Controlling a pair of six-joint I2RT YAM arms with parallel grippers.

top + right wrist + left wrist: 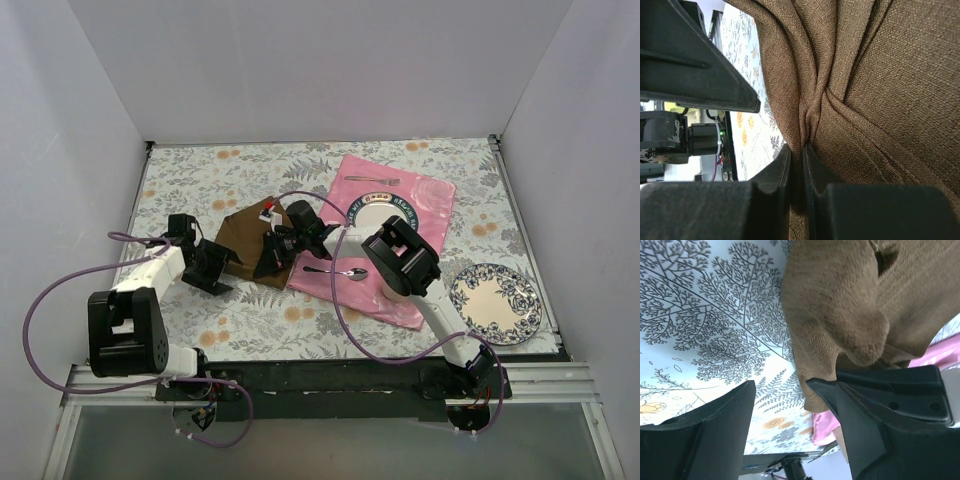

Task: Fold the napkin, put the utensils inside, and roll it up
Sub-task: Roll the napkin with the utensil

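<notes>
Closest to the lens, the right gripper (pixel 796 150) is pressing its jaws almost together on a gathered fold of the napkin (pixel 880 75), and creases are fanning out from the pinch. Across from it, the left gripper (pixel 780 390) is standing with its jaws spread and gripping nothing, while a rumpled edge of the brown cloth is hanging just beside its right-hand finger.

Lettering is running round the dark rim of the white plate (pixel 400 200) on the pink mat (pixel 435 200), but it is too small to read.

From above, the napkin (pixel 245 240) is lying on the floral tablecloth (pixel 200 180), just left of the pink mat, bunching up between the two grippers instead of lying flat. It is looking plain, dark brown and coarsely woven. On the mat, a fork (pixel 372 180) is lying along the far edge and a spoon (pixel 338 272) near the near edge. To the right, a blue-flowered plate (pixel 460 300) is sitting on the tablecloth.
</notes>
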